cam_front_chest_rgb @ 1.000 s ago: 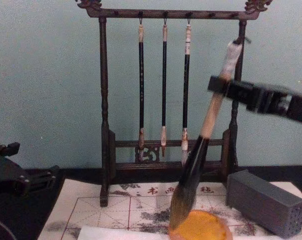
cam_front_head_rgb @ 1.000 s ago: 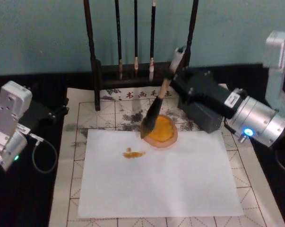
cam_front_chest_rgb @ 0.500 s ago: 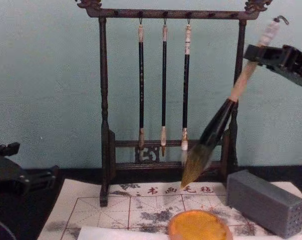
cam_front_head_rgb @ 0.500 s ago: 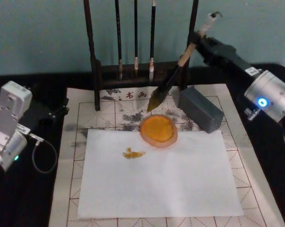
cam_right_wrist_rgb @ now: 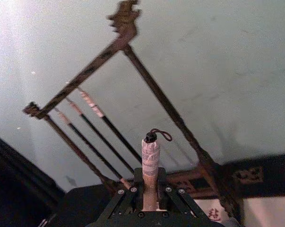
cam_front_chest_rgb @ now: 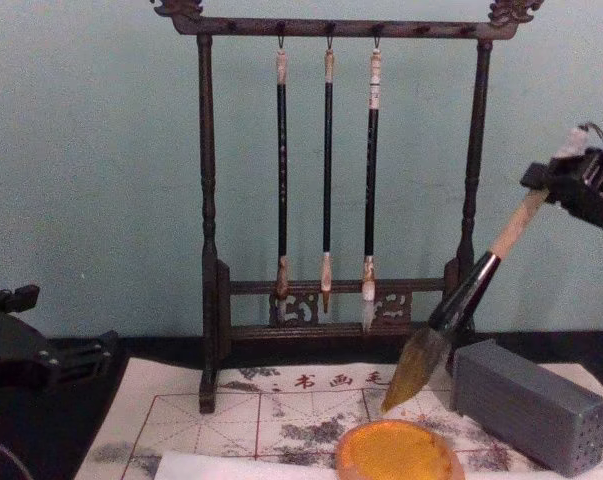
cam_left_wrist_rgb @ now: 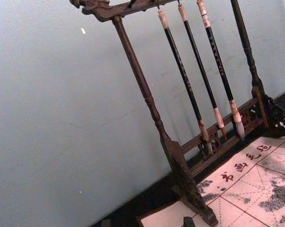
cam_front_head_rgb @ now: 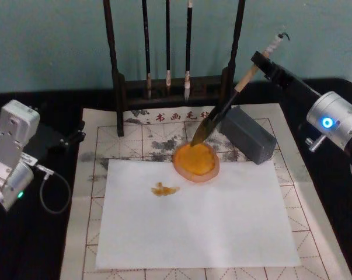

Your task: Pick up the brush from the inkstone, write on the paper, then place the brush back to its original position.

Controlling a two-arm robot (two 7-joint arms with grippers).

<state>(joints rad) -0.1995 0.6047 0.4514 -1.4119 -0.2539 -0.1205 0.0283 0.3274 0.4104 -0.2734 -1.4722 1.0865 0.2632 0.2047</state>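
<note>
My right claw [cam_front_head_rgb: 261, 59] clamps the calligraphy brush [cam_front_head_rgb: 223, 109] by its tan handle. Its tuft hangs below-left, just above the orange inkstone [cam_front_head_rgb: 196, 161]. My left claw [cam_front_head_rgb: 63, 140] sits parked far left.

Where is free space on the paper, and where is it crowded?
Free: the paper, its near half this side of the stain. Crowded: the far edge, with dish, grey block, rack and the brush in the right tool. Left tool parked at left.

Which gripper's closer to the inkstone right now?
Right. The right gripper holds the brush raised, behind and right of the inkstone; the left gripper sits parked farther off to its left.
</note>
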